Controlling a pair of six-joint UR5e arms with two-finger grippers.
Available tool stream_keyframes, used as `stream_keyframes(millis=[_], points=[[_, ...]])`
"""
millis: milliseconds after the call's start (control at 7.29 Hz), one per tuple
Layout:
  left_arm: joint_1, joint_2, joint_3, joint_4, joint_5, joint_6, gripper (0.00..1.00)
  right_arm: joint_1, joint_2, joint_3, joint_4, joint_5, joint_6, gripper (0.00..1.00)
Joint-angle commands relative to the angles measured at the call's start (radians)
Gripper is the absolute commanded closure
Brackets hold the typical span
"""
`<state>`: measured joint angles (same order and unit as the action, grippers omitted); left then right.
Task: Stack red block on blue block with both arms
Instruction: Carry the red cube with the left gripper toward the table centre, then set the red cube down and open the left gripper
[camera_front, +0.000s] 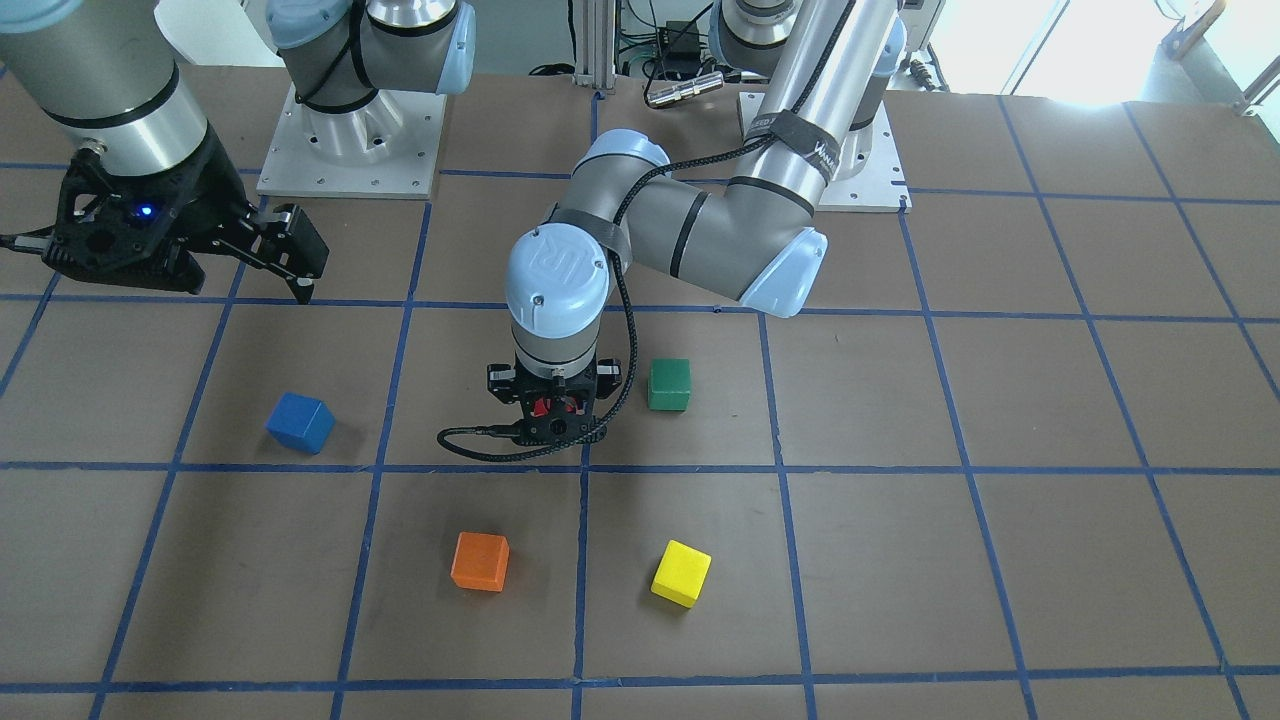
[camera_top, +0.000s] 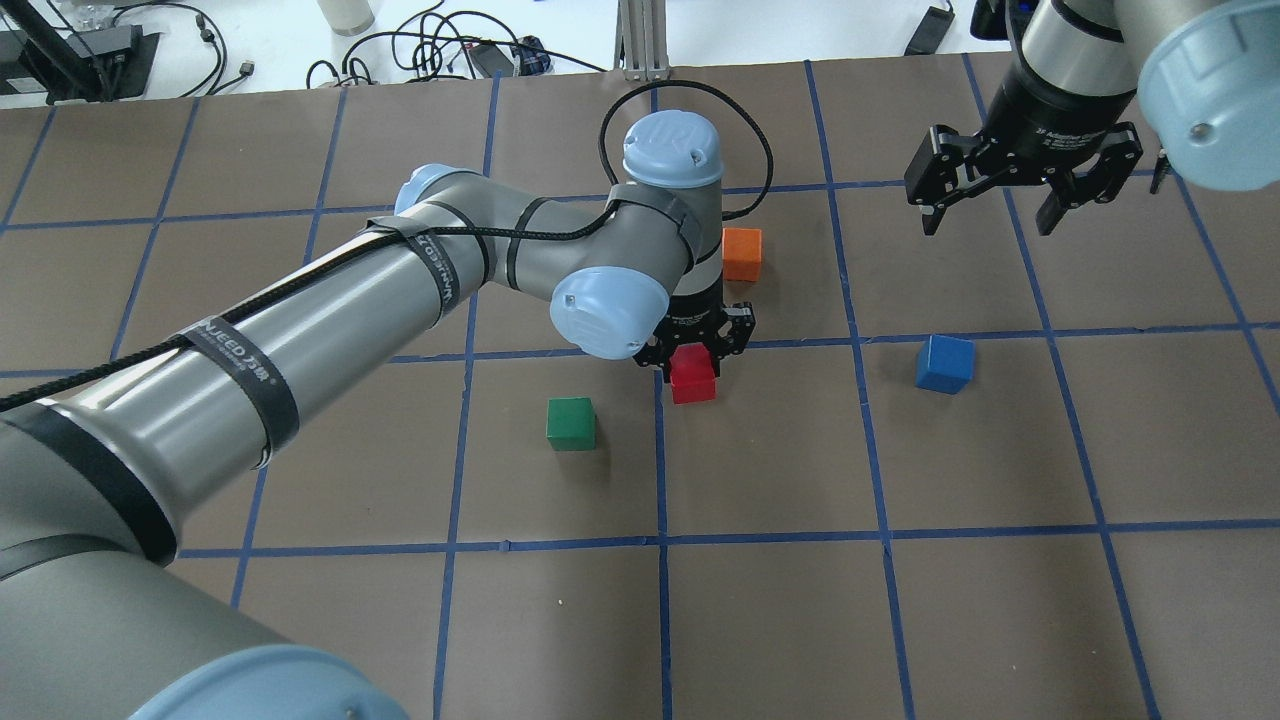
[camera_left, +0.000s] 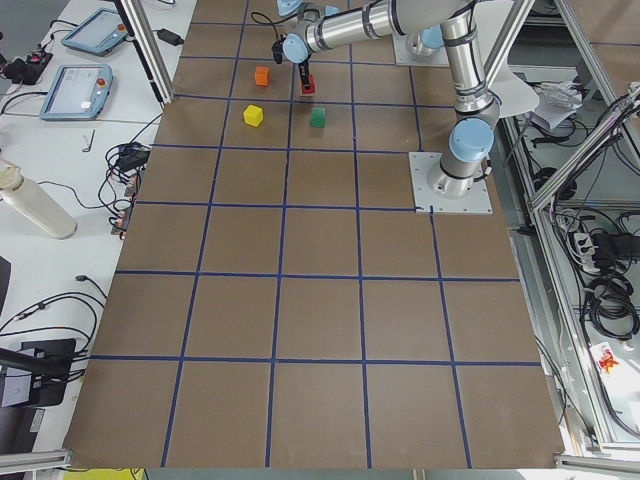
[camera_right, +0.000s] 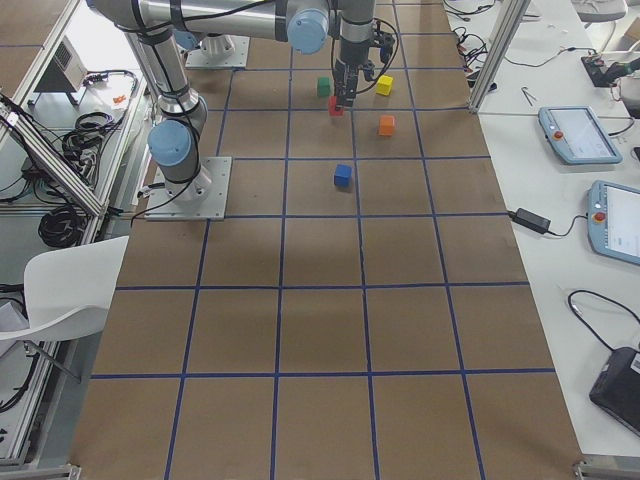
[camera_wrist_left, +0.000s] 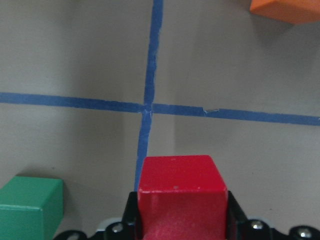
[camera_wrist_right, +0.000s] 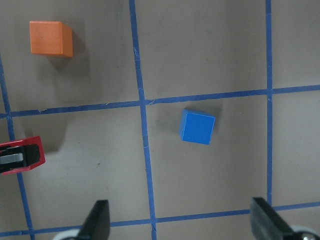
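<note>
The red block (camera_top: 692, 380) is pinched in the left gripper (camera_top: 695, 362), between the green block (camera_top: 571, 423) and the orange block (camera_top: 742, 253), while the blue block (camera_top: 944, 363) sits apart on the brown, blue-taped table (camera_top: 900, 610), near the right gripper (camera_top: 988, 222), whose fingers are spread wide.

Red block (camera_top: 692, 378): small matte solid-red cube, sitting square and clamped between the two fingers of the left gripper (camera_top: 693, 362), near the centre of the overhead view.

Blue block (camera_top: 944, 363): matte solid-blue cube of equal size, resting flat on the table (camera_top: 1000, 620), slightly rotated, right of centre and well apart from the red block.

Right gripper (camera_top: 988, 218): jaws spread with nothing between them, upper right of the frame.
</note>
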<state>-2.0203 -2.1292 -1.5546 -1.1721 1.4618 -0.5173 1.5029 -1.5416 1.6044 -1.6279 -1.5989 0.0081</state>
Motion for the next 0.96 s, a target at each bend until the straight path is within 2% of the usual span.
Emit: stream_keyframes(millis=[0,274,411,548,823], points=[[-0.005,-0.032,0.011,0.008,0.002,0.003,0.03,-0.001,0.0,0.002,-0.001,0.001,0.0,0.0],[0.008,0.012,0.049,-0.01,0.002,0.019,0.0,0.003,-0.002,0.002,-0.003,0.001,0.001,0.0],[0.021,0.043,0.062,-0.058,0.024,0.034,0.0,0.019,0.008,0.015,-0.001,0.002,0.015,0.0],[0.038,0.082,0.073,-0.122,0.091,0.06,0.0,0.031,0.009,0.029,-0.016,0.008,0.013,0.0],[0.193,0.199,0.076,-0.25,0.126,0.149,0.0,0.101,0.03,0.049,-0.017,0.014,0.01,0.0]])
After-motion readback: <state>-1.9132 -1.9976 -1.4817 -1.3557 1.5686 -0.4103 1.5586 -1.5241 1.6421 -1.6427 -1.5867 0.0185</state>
